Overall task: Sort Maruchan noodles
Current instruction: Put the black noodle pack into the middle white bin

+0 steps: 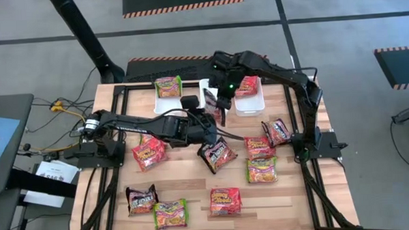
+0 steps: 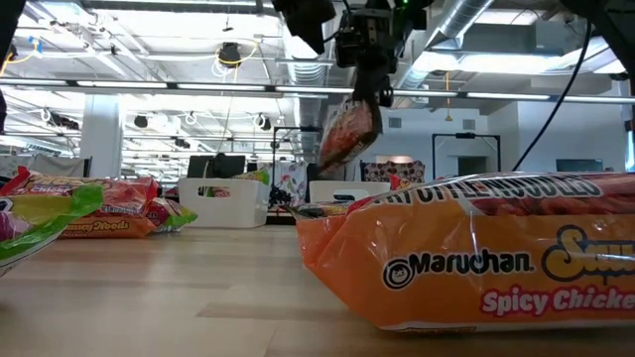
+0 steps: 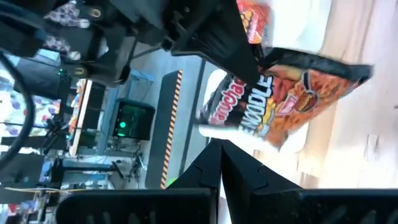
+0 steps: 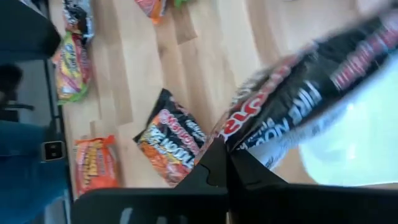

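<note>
Right gripper (image 1: 222, 109) clamped on black packet (image 4: 298, 106), blurred; left gripper (image 1: 208, 130) closed, empty.

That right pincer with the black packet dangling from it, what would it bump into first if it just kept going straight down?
Probably the rim of a white tub. The right pincer, shut on a black noodle packet, hangs in line with the middle tub. Depth is unclear, so it might meet the wooden table instead.
</note>
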Robot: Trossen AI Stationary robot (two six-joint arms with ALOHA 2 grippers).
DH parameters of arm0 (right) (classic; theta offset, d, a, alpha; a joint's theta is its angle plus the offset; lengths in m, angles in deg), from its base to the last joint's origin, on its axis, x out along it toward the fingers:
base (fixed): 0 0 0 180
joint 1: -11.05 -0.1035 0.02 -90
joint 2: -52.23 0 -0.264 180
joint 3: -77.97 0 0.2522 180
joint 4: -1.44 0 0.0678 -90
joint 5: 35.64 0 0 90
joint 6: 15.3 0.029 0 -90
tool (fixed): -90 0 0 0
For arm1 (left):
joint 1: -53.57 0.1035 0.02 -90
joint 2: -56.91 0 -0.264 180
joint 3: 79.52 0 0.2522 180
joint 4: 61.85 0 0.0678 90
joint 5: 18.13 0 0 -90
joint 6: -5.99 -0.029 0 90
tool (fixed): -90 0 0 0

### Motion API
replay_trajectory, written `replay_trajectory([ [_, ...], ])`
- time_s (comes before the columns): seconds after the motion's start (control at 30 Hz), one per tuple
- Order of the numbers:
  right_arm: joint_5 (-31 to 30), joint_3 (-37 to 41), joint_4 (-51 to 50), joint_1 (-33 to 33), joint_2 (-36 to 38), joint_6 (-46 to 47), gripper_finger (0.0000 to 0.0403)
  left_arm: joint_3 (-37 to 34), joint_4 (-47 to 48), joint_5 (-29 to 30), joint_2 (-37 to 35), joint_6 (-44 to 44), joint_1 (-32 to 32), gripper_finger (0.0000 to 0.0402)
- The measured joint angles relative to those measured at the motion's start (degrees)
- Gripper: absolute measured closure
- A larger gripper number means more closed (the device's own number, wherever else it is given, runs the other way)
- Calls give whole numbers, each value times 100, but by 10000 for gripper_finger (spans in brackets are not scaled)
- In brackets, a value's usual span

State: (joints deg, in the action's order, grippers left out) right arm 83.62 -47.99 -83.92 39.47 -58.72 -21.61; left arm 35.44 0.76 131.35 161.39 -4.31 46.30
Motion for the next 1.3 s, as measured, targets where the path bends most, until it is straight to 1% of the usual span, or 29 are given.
replay_trajectory([
  [0.23, -115, -160, 2, 437, 1, -672, 399, 455, 734, 69, -2, 843, 105, 401],
  [0.33, -166, -299, 60, 647, 2, -1041, 399, 689, 1319, 33, 9, 1279, 196, 401],
  [0.4, -328, -354, 144, 759, 4, -1329, 399, 812, 1714, 40, -2, 1628, 268, 401],
  [0.63, -1116, -365, 273, 1044, 5, -2415, 398, 916, 3218, -168, -94, 3093, 585, 401],
  [0.73, -1176, -365, 497, 1085, 4, -2893, 398, 914, 3719, -225, -170, 3665, 710, 401],
  [0.83, -1174, -365, 748, 1115, 7, -3300, 397, 915, 4047, -220, -295, 4059, 799, 401],
  [0.9, -1172, -365, 872, 1115, 7, -3577, 397, 914, 4116, -226, -376, 4231, 845, 401],
  [1.0, -1170, -369, 992, 1078, -64, -3903, 396, 914, 4118, -229, -484, 4256, 908, 401],
  [1.13, -1174, -374, 1087, 1042, -242, -3941, 396, 914, 4117, -312, -590, 4133, 1020, 401],
  [1.3, -1342, -352, 1018, 1084, -507, -3901, 395, 913, 4113, -664, -735, 3795, 1221, 401],
])
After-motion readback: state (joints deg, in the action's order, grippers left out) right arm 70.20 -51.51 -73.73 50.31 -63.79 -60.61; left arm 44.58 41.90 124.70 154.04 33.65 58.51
